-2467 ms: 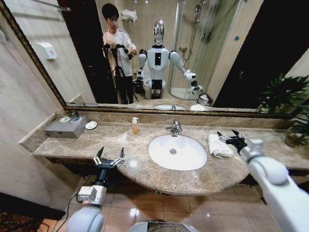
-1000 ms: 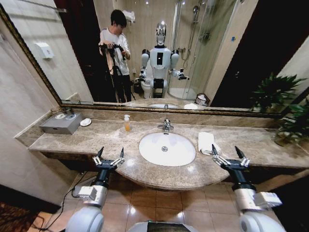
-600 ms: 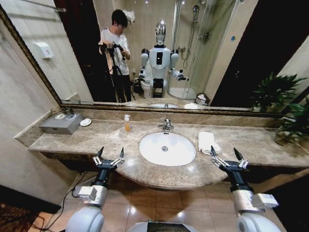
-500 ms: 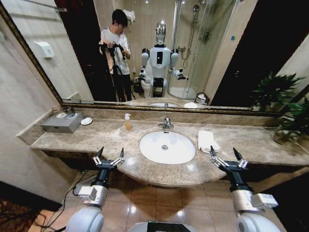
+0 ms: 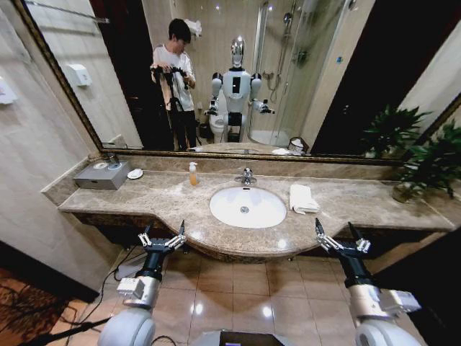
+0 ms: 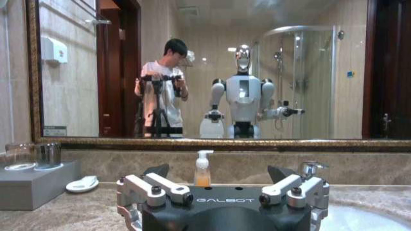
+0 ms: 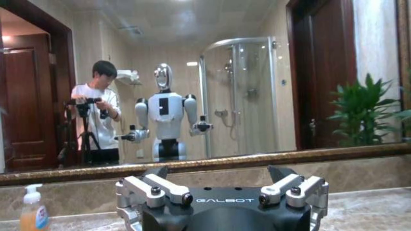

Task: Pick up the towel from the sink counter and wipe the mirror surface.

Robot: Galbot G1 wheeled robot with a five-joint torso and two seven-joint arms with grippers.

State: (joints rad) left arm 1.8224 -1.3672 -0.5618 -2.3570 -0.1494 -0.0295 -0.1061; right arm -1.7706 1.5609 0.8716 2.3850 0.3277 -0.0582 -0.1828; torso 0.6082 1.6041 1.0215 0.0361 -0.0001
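The white folded towel (image 5: 302, 198) lies on the sink counter (image 5: 158, 196), just right of the oval basin (image 5: 248, 207) and faucet (image 5: 246, 176). The big bronze-framed mirror (image 5: 238, 79) spans the wall above; it faces both wrist cameras too (image 6: 192, 72) (image 7: 212, 96). My left gripper (image 5: 163, 235) is open, above counter height in front of the counter's front edge, left of the basin. My right gripper (image 5: 336, 232) is open as well, in front of the edge, nearer me and right of the towel and apart from it. Both wrist views show spread, empty fingers (image 6: 156, 170) (image 7: 156, 172).
A soap bottle (image 5: 192, 174) stands left of the faucet, with a soap dish (image 5: 134, 174) and a grey tray of glasses (image 5: 102, 175) farther left. A potted plant (image 5: 425, 169) fills the counter's right end. Tiled floor (image 5: 245, 295) lies between me and the counter; cables (image 5: 43, 317) trail at left.
The whole picture has drawn back, so the counter sits farther off. My right gripper, first beside the towel, came back and up, in front of the counter. The towel has not moved.
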